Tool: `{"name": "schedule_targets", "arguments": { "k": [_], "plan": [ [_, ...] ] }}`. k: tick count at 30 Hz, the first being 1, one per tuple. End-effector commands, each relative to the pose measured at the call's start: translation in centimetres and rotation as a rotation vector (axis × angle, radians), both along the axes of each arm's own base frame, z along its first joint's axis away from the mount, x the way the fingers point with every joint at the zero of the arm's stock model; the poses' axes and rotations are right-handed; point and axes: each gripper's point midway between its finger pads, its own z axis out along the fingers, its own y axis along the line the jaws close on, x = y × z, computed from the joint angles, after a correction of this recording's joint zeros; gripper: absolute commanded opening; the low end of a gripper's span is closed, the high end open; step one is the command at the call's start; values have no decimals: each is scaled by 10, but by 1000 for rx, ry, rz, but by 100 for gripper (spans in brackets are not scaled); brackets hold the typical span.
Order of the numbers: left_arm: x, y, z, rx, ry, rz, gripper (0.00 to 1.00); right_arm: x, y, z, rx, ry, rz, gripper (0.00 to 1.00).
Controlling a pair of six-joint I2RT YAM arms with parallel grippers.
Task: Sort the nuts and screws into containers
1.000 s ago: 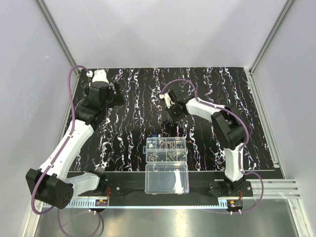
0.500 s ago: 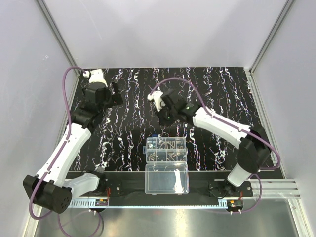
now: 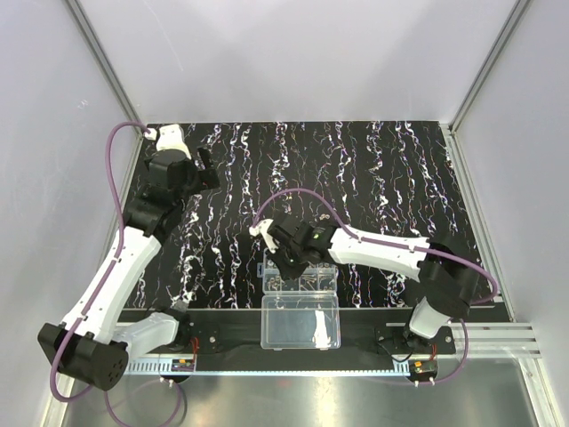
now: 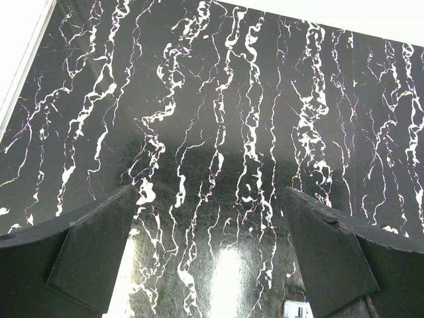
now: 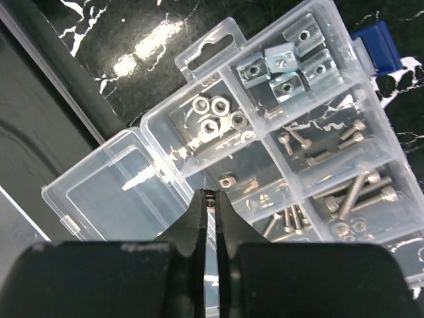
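The right pincer (image 5: 209,197) is clenched almost tight, with a tiny dark speck at its tips, too small to call screw or nut. It hangs over the containers (image 5: 255,126), its tips just short of a compartment holding a single square nut. Further ahead lie the nuts (image 5: 213,114); the screws (image 5: 361,189) are off to the right in its own camera's view. I'd judge this the drop-off step: next, settle over the matching compartment and let go. The left pincer (image 4: 209,199) gapes wide, well apart, over the mat (image 4: 218,99).
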Motion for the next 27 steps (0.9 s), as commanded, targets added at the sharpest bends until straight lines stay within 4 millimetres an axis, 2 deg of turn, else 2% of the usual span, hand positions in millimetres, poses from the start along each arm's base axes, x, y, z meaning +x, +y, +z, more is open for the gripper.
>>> {"name": "schedule_targets", "arguments": {
  "k": [1,8,14,15,17,18,19,21,22,25,27],
  "plan": [
    [0,0,32,-42,-87,-1,99,2,12,-1,27,-10,-34,0],
    [-1,0,33,-40,-90,1,99,17,8,-11,-15,-78,-83,1],
    [0,0,31,-39,-86,2,99,11,3,-18,-55,-44,-79,6],
    [0,-1,31,-40,-87,-1,99,11,1,-17,-57,-41,-78,14],
    [1,-1,29,-38,-81,-1,99,8,0,-13,-44,-34,-75,22],
    [1,-2,29,-41,-80,-7,99,6,0,-11,-39,-32,-69,38],
    [1,-2,29,-40,-80,-9,99,5,1,-5,-24,-37,-65,46],
    [0,-1,31,-37,-84,-5,99,6,0,3,-13,-54,-59,52],
    [0,0,32,-37,-90,-1,99,9,1,13,8,-72,-67,56],
    [-1,3,32,-27,-90,12,99,33,1,47,55,-172,-133,65],
    [-1,3,32,-29,-92,14,99,60,-2,71,81,-238,-240,70]
  ]
}}
